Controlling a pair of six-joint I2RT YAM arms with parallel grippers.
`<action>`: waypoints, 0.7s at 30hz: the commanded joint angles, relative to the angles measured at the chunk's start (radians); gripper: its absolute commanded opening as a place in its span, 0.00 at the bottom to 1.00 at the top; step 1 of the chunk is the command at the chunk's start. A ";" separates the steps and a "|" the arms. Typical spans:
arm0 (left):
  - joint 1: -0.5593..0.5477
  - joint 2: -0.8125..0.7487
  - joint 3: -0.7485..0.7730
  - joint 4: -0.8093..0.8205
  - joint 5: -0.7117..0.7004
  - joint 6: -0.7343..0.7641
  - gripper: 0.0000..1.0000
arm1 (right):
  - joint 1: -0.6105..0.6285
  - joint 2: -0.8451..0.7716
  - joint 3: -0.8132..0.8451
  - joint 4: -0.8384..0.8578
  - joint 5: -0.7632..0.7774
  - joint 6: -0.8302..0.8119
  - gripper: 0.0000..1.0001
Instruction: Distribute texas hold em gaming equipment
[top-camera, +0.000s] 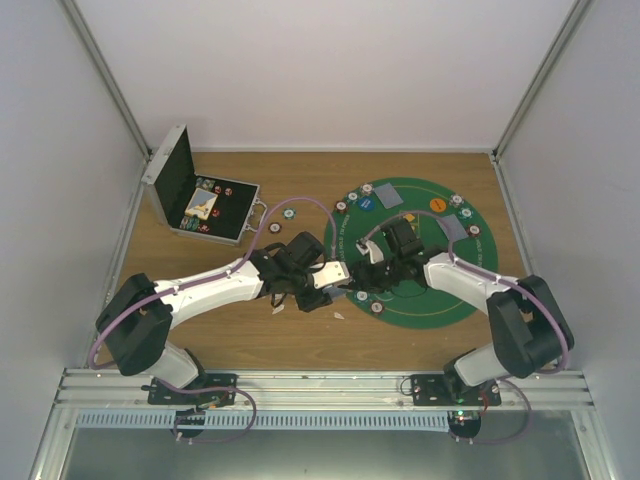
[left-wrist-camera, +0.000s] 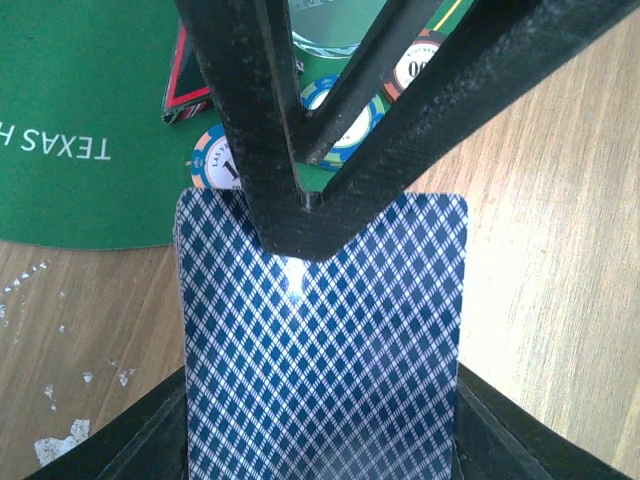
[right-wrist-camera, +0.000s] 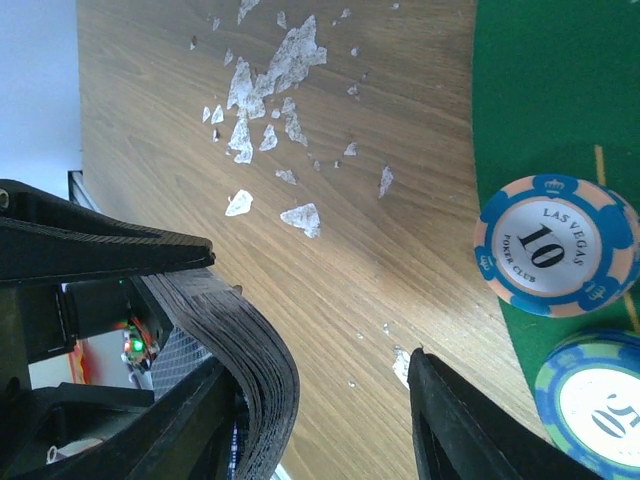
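One deck of cards, blue-checked back up, fills the lower centre of the left wrist view. Its long axis runs bottom to top and its far short edge faces the green mat. The left gripper is clamped on it, one finger on each side. Past it, three chips at centre top and one red-black token at upper left. In the right wrist view the right gripper has its jaws apart with the deck's edge between them at lower left; contact unclear. Two chips sit at the mat's edge on the right, and white scraps lie on the wooden table near the top.
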 joint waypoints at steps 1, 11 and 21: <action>0.001 -0.030 -0.001 0.045 0.009 0.000 0.57 | -0.021 -0.029 -0.014 -0.036 0.074 -0.007 0.47; 0.001 -0.027 -0.001 0.046 0.012 0.000 0.57 | -0.039 -0.067 -0.032 -0.005 -0.011 -0.029 0.47; 0.001 -0.029 0.001 0.045 0.013 -0.002 0.57 | -0.013 -0.044 -0.013 0.017 -0.109 -0.067 0.47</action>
